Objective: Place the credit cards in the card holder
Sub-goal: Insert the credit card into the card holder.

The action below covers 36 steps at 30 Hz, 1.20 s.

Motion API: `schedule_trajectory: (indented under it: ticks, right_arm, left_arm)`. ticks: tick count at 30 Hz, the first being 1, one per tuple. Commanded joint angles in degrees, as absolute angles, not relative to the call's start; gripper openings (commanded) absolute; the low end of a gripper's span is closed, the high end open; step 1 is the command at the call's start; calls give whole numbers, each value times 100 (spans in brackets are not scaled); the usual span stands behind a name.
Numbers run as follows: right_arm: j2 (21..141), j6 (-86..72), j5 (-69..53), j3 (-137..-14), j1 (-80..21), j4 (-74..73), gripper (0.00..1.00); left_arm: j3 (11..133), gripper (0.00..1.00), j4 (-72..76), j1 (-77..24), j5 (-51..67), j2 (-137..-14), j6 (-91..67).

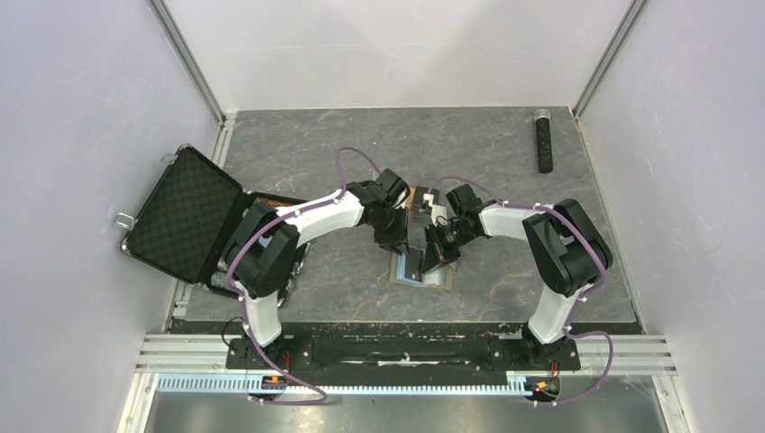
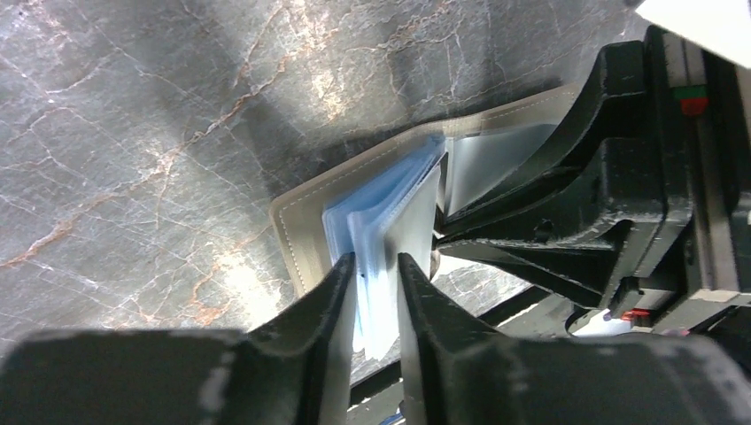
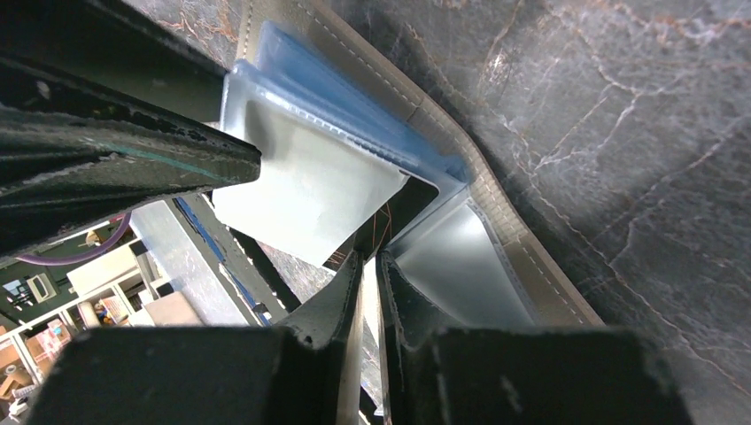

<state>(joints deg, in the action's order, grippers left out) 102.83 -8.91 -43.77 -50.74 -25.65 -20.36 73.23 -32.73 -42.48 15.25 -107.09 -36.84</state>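
Taupe folding card holder: left gripper, ten o'clock, closes on blue plastic sleeves; right gripper, two o'clock, pinches a clear sleeve.

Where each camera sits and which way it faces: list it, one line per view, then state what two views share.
Top external: fixed above and behind the bases, looking down at the table; left arm and right arm meet over the card holder.
Left wrist: on the left arm, looking along the left jaws, closing on the holder's blue sleeves; the right jaws enter from the right.
Right wrist: on the right arm, looking along the right jaws, pinching a clear sleeve; the left jaws cross upper left.
Shared: both wrist views show the open card holder.
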Motion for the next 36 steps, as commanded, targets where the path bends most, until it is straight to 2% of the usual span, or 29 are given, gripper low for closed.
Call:
schedule_trajectory:
  ticks: [1, 4, 10, 13, 15, 16, 18, 21, 27, 29, 34, 36]
  right_arm:
    - [10379, -852, -4324, -5045, -2568, -1961, 10]
    - [10379, -844, -4316, -5045, -2577, -1971, 10]
    - [10355, -832, -4285, -5058, -2567, -1971, 11]
    - [10281, -841, -4238, -5080, -2576, -1973, 14]
    - [10194, -840, -4217, -5105, -2575, -1982, 16]
    - [10150, -835, -4210, -5122, -2575, -1991, 17]
    - [10051, -836, -4180, -5173, -2566, -2030, 20]
    - [9903, -760, -4073, -5290, -2553, -2175, 28]
    - [9592, -653, -3899, -5438, -2442, -2400, 40]
    - [9515, -626, -3845, -5456, -2374, -2455, 43]
    - [9358, -615, -3771, -5440, -2133, -2498, 46]
    - [9288, -597, -3757, -5432, -2021, -2511, 46]
  left_arm:
    - [7609, 25, -3208, -4331, 1563, -10573, -3491]
    - [7684, 17, -3248, -4366, 1540, -10581, -3450]
    - [7791, 14, -3286, -4412, 1604, -10625, -3380]
    - [7835, 24, -3271, -4430, 1735, -10699, -3360]
    - [7857, 27, -3270, -4438, 1843, -10788, -3357]
    - [7859, 26, -3270, -4438, 1866, -10822, -3357]
    - [7870, 16, -3331, -4436, 1806, -10838, -3343]
    - [7997, 5, -3683, -4438, 1432, -10787, -3252]
    - [8190, 2, -4106, -4438, 1017, -10684, -3170]
    - [8238, 5, -4094, -4437, 1124, -10717, -3197]
    - [8287, 32, -3789, -4478, 1693, -10831, -3328]
    - [8325, 35, -3668, -4516, 1912, -10905, -3371]
